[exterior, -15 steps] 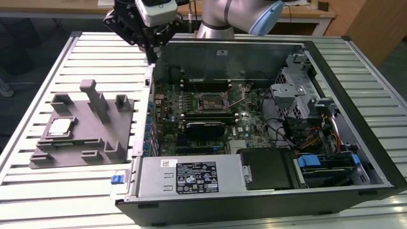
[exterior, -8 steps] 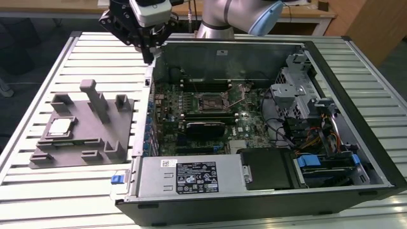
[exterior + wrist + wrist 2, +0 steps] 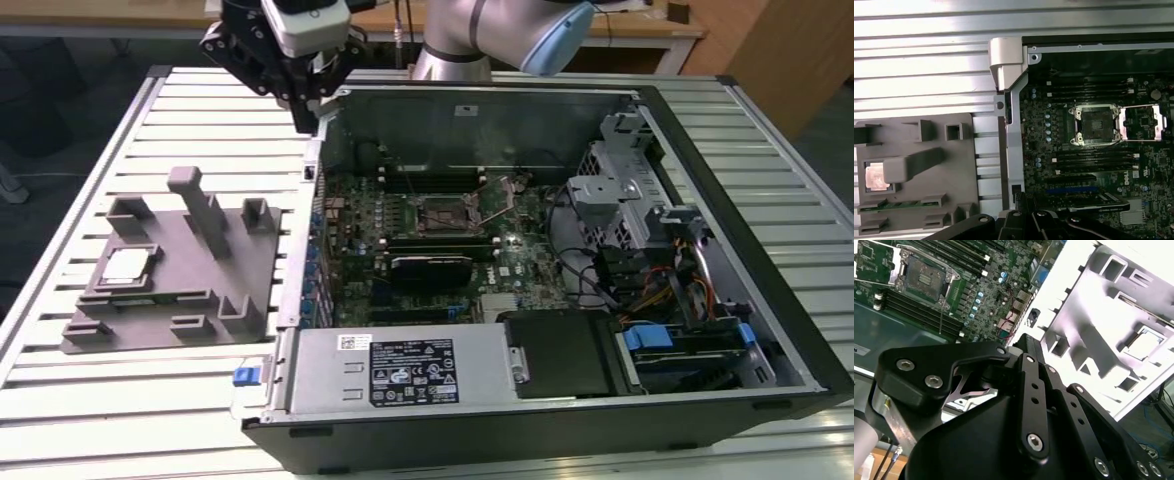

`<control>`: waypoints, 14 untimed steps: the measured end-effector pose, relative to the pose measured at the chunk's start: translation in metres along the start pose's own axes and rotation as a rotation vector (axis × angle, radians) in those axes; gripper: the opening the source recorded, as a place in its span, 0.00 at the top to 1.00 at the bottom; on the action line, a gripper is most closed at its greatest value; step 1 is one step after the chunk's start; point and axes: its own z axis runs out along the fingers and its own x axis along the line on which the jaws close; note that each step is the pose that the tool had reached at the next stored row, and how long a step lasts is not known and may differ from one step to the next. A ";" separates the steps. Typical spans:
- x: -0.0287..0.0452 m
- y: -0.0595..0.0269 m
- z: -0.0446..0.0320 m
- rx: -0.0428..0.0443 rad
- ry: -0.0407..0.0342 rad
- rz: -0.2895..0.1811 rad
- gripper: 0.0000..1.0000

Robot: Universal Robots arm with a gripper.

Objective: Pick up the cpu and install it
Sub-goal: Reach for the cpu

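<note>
The slatted bench [image 3: 147, 400] carries the open computer case [image 3: 534, 110] on the exterior view's right and the grey fixture [image 3: 200, 270] just beside it on the exterior view's left. Inside the case lies the motherboard [image 3: 400, 210], and near its middle is the socket [image 3: 1095, 125], whose frame looks swung open, with nothing seated in it as far as I can judge. The cpu [image 3: 127, 265] sits flat in a recess of the fixture, pale top up, close to one of the upright posts.

My pincer [image 3: 310, 118] hangs high over the far corner of the case wall, between fixture and motherboard and well apart from the cpu. It carries nothing; it is fully shut.

I judge the pick-up not yet begun: this is the approach. Getting to the cpu calls for crossing over the fixture and descending squarely onto the chip, clear of the posts around it.
</note>
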 end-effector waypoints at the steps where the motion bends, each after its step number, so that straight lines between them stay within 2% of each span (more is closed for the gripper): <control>1: 0.0006 -0.0001 0.0000 0.0001 0.0001 0.000 0.89; 14: 0.0091 -0.0007 0.0002 0.0000 0.0002 0.000 0.89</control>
